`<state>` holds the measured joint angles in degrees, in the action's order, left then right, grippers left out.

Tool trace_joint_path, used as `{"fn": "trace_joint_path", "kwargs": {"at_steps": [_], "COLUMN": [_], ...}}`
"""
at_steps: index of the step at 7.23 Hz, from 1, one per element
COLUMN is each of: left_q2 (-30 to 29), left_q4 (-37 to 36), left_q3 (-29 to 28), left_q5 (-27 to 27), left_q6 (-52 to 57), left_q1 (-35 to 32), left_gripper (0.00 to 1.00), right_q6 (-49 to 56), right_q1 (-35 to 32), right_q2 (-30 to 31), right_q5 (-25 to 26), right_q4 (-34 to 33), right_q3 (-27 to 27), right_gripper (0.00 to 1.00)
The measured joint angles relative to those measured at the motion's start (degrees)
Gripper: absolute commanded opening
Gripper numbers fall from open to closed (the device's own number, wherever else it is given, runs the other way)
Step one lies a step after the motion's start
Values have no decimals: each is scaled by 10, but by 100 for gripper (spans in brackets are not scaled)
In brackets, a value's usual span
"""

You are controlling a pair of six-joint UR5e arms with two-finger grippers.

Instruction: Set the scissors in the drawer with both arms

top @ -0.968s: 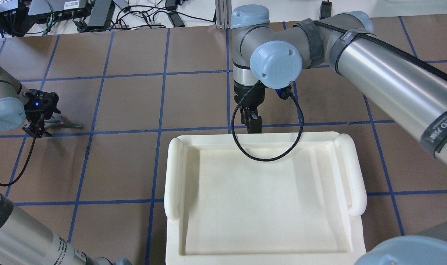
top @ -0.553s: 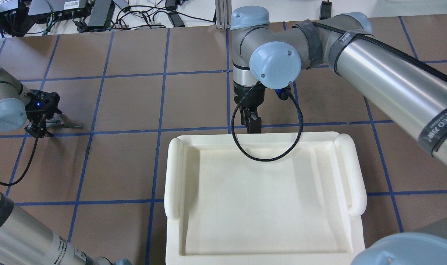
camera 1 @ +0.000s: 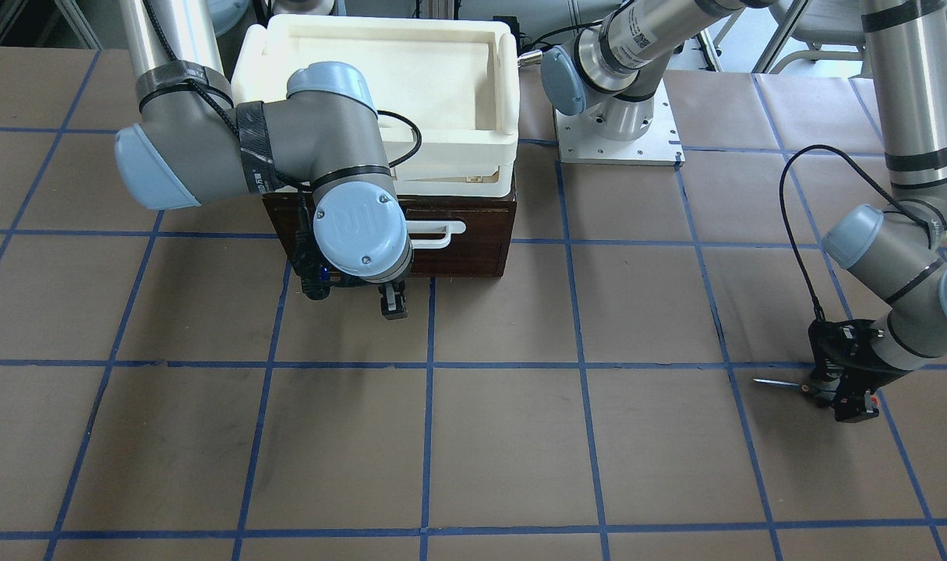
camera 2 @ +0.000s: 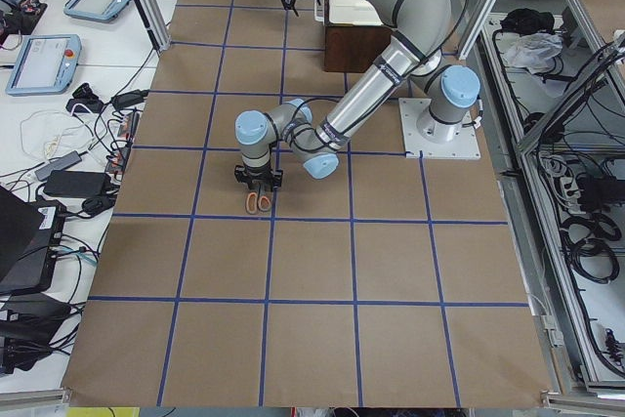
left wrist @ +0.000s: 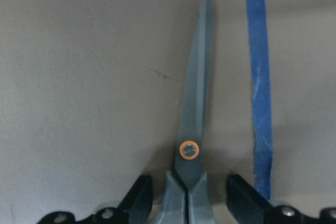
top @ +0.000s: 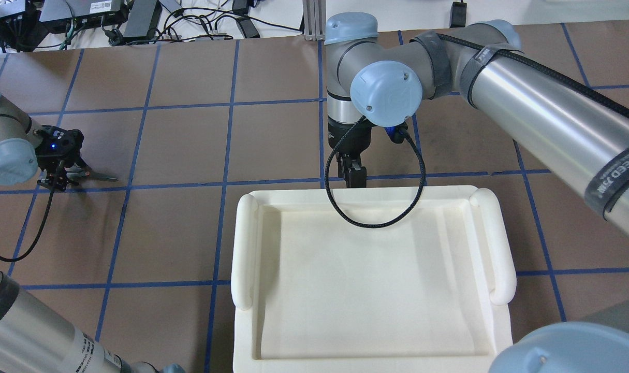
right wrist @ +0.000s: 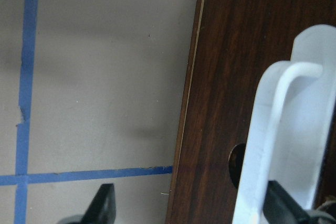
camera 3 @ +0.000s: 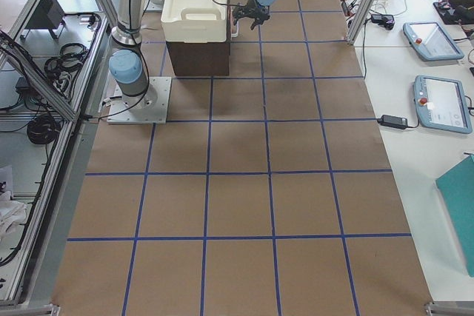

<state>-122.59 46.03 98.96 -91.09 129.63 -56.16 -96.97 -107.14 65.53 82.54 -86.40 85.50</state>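
Scissors lie flat on the brown desk, out on its left part and nearer the edge across from the robot than the robot-side edge. Blades closed, tips pointing toward the desk's middle, a blue tape line running just beside them. Left tool is down over the handle end, released: one finger on each side of the grey neck below the orange pivot, with a gap showing on both sides, so no grip.

Drawer sits by the robot-side edge and looks pushed in; the cream tray is stacked on top of its cabinet. Right tool hangs in front of the drawer face at the white bar handle, also released. In the right wrist view, the handle's end falls between the spread fingers, one finger out over bare desk
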Motion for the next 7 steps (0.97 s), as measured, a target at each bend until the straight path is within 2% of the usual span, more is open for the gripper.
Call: {"fn": "trace_joint_path", "kwargs": {"at_steps": [3,7], "left_q2": [1,13], "left_q4": [-2,-4], "left_q3": [0,0], "left_q5": [1,8], "left_q6": [0,0], "left_q1": [0,-1], "left_gripper": [14,12], "right_q6": [3,5], "right_q1": [0,0], "right_q2": [-7,-12], "right_q5": [0,0], "right_q4": [-1,-7], "right_q3": [1,1], "right_gripper": [100,100]}}
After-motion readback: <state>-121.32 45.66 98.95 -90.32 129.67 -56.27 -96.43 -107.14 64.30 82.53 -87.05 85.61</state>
